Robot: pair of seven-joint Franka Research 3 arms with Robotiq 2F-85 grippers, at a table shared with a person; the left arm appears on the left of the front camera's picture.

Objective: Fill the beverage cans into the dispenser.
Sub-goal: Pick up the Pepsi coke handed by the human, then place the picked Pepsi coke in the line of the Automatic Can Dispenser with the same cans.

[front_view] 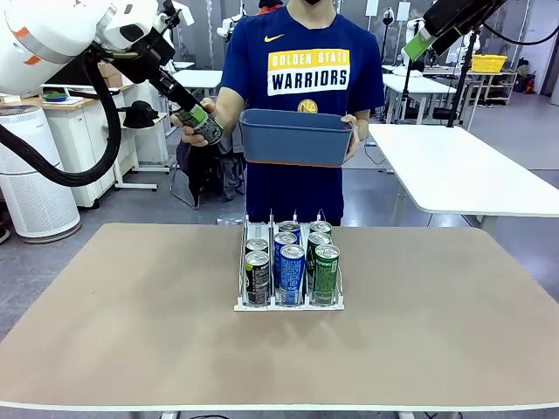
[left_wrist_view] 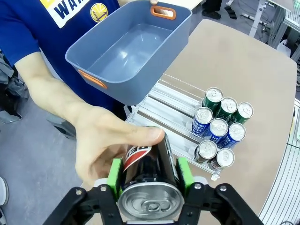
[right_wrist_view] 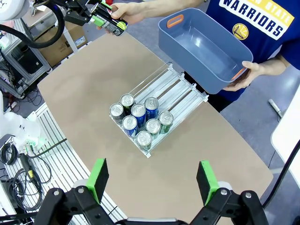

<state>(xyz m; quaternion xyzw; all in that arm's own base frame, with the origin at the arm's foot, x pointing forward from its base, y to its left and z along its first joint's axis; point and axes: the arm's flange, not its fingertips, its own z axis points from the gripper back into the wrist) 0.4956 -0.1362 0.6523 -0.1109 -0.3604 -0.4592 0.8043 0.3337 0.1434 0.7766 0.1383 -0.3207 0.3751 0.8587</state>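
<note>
Left gripper [left_wrist_view: 149,176] fingers pinch a black can [left_wrist_view: 149,164] still held by the person's hand [left_wrist_view: 110,143], above the tabletop [front_view: 131,323]; right gripper [right_wrist_view: 152,180] fingers spread; dispenser [front_view: 288,305] holds eight cans.

right end effector [right_wrist_view: 153,180] open above table [right_wrist_view: 84,93] | dispenser [right_wrist_view: 157,105]: eight cans | person holds blue bin [right_wrist_view: 201,47]

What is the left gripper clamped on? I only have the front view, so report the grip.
Observer: The left gripper is shut on a black can, a green pad on each side; the person's hand holds it too.
Operator: Count the cans in the dispenser.
Observer: Eight cans at one end of the dispenser: three, three and two.
Operator: Check the bin.
Observer: The blue bin has nothing inside.
</note>
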